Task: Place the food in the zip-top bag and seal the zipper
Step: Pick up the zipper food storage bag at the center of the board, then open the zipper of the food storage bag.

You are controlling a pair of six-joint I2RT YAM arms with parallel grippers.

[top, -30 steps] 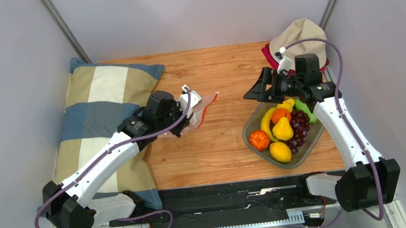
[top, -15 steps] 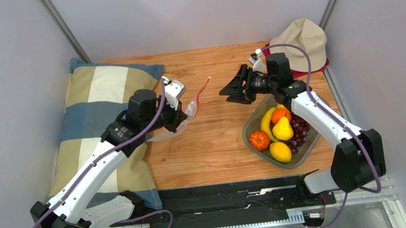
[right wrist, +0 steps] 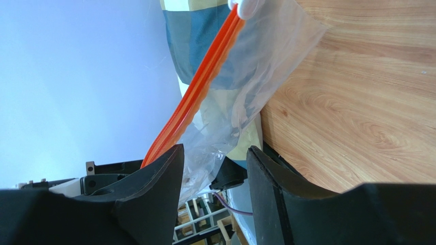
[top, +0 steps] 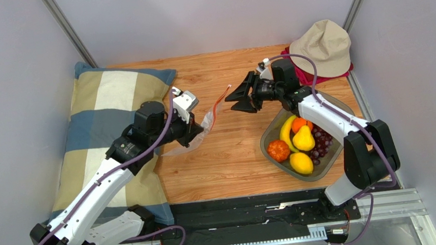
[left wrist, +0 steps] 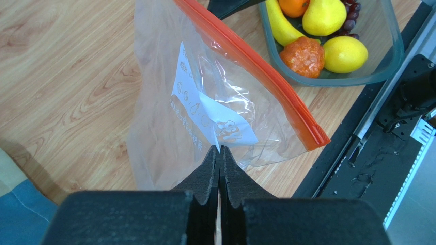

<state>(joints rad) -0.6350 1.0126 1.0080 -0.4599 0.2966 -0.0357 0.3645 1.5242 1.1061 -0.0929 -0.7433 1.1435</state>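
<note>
My left gripper (top: 197, 135) is shut on the clear zip-top bag (top: 207, 122) and holds it up off the table; in the left wrist view the pads (left wrist: 212, 161) pinch the film by the white label (left wrist: 215, 115). The orange-red zipper (top: 219, 101) runs along the bag's raised edge (left wrist: 256, 71). My right gripper (top: 230, 102) is open and empty, just right of the zipper's far end. In the right wrist view the zipper (right wrist: 199, 87) and its white slider (right wrist: 245, 6) lie ahead of the open gripper (right wrist: 215, 153). Banana (top: 286, 131), orange (top: 299, 125), pear (top: 304, 140), pumpkin (top: 279, 150), lemon (top: 301, 163) and grapes (top: 322, 138) lie in the tray.
The grey translucent tray (top: 265, 145) sits at the right under my right forearm. A plaid pillow (top: 100, 112) covers the left side. A beige hat (top: 320, 41) on a red cloth (top: 305, 77) lies at the back right. Walls close both sides.
My right gripper has swung left from above the tray to the zipper's far end. My left gripper has lifted the bag a little higher, still holding it.
</note>
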